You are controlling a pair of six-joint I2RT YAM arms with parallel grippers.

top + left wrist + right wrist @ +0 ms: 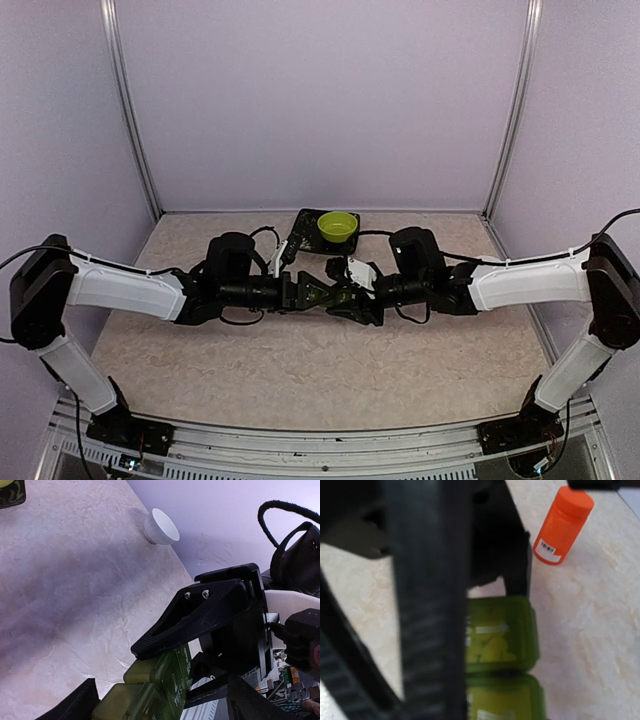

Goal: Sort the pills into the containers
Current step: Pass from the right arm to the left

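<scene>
The green containers are held up above the desk between both tools. The left tool is gaping around them. The right tool is touching their lids, its grip unclear.

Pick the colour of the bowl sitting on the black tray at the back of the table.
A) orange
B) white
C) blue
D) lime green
D: in the top view, the bowl on the black tray behind the arms is plainly lime green.
</scene>
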